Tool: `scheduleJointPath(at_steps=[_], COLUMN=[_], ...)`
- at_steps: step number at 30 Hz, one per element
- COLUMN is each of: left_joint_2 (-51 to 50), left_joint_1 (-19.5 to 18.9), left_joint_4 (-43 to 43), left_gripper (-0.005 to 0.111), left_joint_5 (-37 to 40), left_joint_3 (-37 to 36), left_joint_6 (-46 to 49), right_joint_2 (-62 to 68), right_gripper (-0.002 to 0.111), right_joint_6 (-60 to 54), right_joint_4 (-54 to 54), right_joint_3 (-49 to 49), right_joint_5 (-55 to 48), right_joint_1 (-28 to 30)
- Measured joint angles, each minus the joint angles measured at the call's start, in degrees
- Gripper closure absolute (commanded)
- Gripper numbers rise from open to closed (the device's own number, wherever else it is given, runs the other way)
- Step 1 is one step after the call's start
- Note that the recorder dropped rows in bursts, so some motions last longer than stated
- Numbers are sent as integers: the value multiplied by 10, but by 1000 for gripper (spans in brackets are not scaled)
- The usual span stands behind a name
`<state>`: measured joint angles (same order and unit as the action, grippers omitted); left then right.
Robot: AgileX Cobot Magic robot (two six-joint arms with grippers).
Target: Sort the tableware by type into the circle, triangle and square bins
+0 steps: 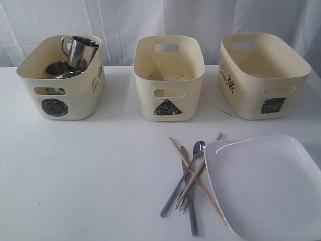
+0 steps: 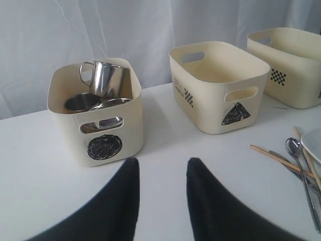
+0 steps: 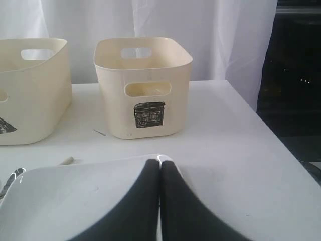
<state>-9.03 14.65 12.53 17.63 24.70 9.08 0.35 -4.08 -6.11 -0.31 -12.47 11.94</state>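
Note:
Three cream bins stand in a row: the circle bin [image 1: 75, 103], triangle bin [image 1: 145, 95] and square bin [image 1: 246, 95]. In the circle bin are a steel mug [image 1: 83, 50] and a steel bowl [image 1: 60, 68]. A spoon [image 1: 199, 146], knife [image 1: 192, 221], fork and wooden chopsticks [image 1: 198, 181] lie crossed on the table beside the large white plate [image 1: 261, 186]. Neither gripper shows in the exterior view. My left gripper [image 2: 159, 168] is open and empty, facing the circle bin [image 2: 65, 145]. My right gripper [image 3: 160, 164] is shut, empty, over a corner of the plate [image 3: 65, 201].
The white table ends close to the right of the square bin [image 3: 115, 110], with a dark drop beyond. A white curtain hangs behind the bins. The triangle bin [image 2: 200, 108] and the square bin look empty as far as their insides show.

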Motion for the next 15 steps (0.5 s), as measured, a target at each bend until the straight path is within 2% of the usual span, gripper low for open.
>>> scheduleJointPath(at_steps=[9,15], left_joint_2=[81,85], left_joint_1=[0,0], left_joint_4=[0,0], left_gripper=[69,69], left_joint_5=[-37,-59], left_joint_3=[-101,-145], left_joint_6=[0,0], right_joint_2=[0,0], right_gripper=[108,108], right_joint_6=[0,0], right_joint_4=[0,0], right_joint_3=[0,0], right_joint_5=[0,0], right_joint_1=[0,0])
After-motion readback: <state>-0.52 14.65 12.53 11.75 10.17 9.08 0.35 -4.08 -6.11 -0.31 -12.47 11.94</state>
